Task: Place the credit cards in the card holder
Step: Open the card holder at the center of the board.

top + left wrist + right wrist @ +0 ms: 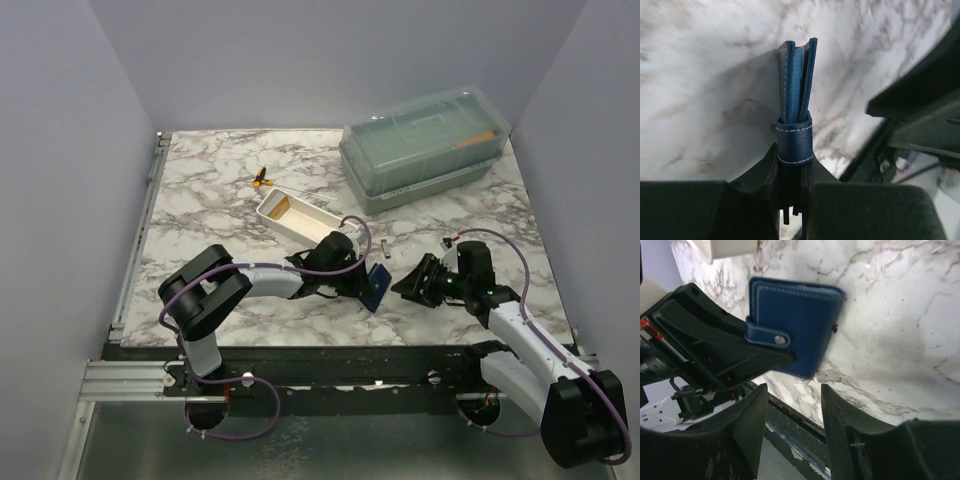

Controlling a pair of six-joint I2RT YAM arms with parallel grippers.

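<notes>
Left pincer point(792, 197): closed on the holder point(796, 85). I grip it edge-on at its strap point(795, 144), and my fingers point(752, 182) press its 2 outer faces. In the top view the left pincer point(362, 277) sits at frame centre. The holder point(377, 286) is just right of it, standing on edge over the table point(220, 200). I cannot tell whether its lower edge touches the marble. Seen from my right wrist, the holder point(800, 325) is folded shut with the strap snapped.

Right pincer point(792, 395): open, with nothing between my fingers point(747, 425). It faces the holder's broad side, near but apart. In the top view the right pincer point(412, 284) lies just right of the holder.

1 orange-tan card point(278, 206) lies in the upper-left end of the white tray point(310, 232), above and left of centre. A grey cylinder point(383, 247) lies just right of the tray. A green lidded box point(425, 150) occupies the upper right.
</notes>
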